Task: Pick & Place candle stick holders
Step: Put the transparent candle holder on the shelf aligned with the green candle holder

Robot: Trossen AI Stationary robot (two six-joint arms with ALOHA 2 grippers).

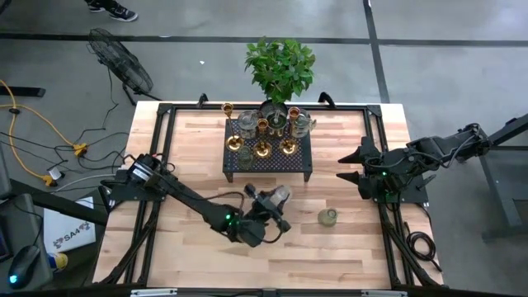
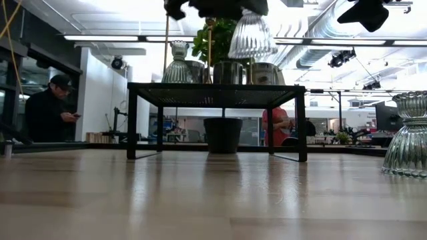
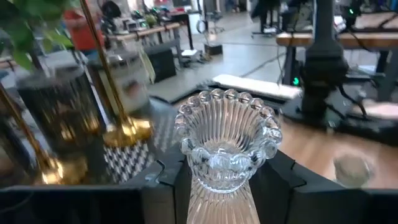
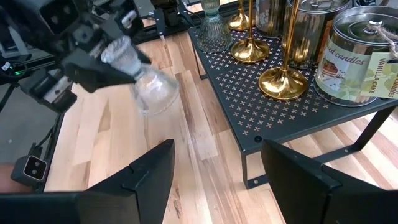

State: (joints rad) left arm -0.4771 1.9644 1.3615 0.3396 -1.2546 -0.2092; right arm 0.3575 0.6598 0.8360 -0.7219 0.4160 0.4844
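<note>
Glass candle holder, clear and ribbed, sits clamped in the left gripper, lifted just before the black perforated stand. Right gripper, fingers spread, waits beside the stand.

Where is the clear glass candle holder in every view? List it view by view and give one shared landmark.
High view: glass holder in the left pincer, mid-table, in front of the black stand.
Low view: glass holder at top centre, lifted.
Left wrist view: glass holder at centre, between the fingers.
Right wrist view: glass holder upper left, tilted, off the table.
Shared landmark: the black stand.
</note>
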